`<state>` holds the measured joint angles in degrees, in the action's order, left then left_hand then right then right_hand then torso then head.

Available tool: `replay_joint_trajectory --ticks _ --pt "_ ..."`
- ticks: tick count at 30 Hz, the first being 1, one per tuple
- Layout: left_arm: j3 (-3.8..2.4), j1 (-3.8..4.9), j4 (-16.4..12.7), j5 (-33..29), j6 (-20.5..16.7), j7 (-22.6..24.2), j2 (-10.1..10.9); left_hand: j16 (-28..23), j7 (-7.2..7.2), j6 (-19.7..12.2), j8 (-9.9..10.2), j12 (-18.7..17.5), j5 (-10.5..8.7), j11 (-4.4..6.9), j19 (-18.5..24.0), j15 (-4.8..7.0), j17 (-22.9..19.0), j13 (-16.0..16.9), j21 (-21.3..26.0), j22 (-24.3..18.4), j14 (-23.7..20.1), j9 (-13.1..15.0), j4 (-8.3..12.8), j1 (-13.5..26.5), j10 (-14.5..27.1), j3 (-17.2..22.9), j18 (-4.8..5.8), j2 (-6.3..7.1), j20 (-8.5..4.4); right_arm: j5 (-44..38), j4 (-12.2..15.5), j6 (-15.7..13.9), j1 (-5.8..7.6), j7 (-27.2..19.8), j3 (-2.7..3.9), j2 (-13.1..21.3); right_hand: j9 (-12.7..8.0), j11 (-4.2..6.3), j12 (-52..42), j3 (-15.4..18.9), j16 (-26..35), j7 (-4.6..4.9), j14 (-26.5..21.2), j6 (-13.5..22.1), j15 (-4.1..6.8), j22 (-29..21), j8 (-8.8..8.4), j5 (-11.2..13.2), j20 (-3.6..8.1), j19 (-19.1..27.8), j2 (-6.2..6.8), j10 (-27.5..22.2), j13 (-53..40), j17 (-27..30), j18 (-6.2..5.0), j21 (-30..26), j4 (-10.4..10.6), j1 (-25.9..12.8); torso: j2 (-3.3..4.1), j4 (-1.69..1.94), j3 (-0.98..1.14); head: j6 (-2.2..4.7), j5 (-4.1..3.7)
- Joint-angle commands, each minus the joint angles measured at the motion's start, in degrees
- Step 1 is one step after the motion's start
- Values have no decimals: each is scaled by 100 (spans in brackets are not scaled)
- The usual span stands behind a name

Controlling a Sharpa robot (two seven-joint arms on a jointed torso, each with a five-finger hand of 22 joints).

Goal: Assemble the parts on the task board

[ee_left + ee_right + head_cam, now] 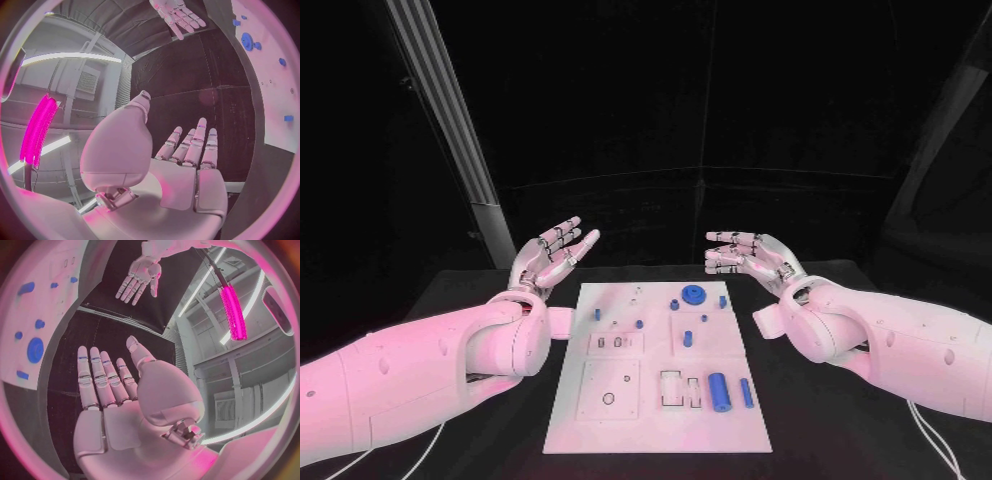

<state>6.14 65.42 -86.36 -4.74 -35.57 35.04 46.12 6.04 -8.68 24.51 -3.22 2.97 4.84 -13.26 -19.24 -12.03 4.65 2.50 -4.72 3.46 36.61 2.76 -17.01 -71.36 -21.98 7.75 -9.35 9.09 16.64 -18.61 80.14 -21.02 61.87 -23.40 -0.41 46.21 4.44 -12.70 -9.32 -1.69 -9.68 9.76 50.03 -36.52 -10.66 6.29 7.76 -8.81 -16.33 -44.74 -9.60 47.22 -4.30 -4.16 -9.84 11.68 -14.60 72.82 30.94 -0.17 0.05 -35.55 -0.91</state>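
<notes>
Sitting flat in the middle of the black table (473, 300) was the white rectangular task board (661, 425), with small blue parts scattered on it: a round blue gear-like disc (692, 294) near the far edge, plus a fat blue cylinder (718, 391) lying right beside a thinner blue rod (747, 393) toward the near end. Both silver many-fingered hands hovered past the board's far corners holding nothing, left hand (554, 256) off one side and right hand (750, 254) off the other, fingers spread and palms facing each other.
</notes>
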Motion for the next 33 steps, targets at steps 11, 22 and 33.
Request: replay_joint_trajectory --ticks 11,22,33 --pt "-6 80 -347 118 534 207 346 743 -456 2744 -519 697 -98 307 -3272 461 298 154 -1229 446 2461 151 369 -392 -3410 157 -133 -559 -273 -2326 -302 145 411 159 16 -5 -56 362 168 -299 35 304 1591 -1628 498 70 -7 -31 482 -1324 117 1355 74 45 -68 579 -201 253 330 53 -33 105 -52" --pt "-8 149 -895 151 781 109 602 591 -454 2877 -438 568 -97 327 -3421 490 372 122 -1172 360 2588 100 506 -422 -3589 70 -111 -609 -327 -5529 -566 537 838 1377 26 -259 -58 682 331 -512 -108 49 2874 -2215 918 645 -96 -117 976 -2275 498 2212 65 23 -55 1733 -197 410 707 135 -84 179 -102" --pt "-9 160 -1027 151 932 50 572 483 -466 2872 -389 515 -98 308 -3373 461 363 121 -1102 307 2523 97 530 -401 -3580 23 -109 -636 -300 -7553 -612 880 918 2265 33 -581 -66 786 576 -624 -1535 -90 3658 -2332 1145 1135 -312 -34 1157 -2585 683 2234 67 -608 -50 2602 -177 134 977 238 -91 150 -216"
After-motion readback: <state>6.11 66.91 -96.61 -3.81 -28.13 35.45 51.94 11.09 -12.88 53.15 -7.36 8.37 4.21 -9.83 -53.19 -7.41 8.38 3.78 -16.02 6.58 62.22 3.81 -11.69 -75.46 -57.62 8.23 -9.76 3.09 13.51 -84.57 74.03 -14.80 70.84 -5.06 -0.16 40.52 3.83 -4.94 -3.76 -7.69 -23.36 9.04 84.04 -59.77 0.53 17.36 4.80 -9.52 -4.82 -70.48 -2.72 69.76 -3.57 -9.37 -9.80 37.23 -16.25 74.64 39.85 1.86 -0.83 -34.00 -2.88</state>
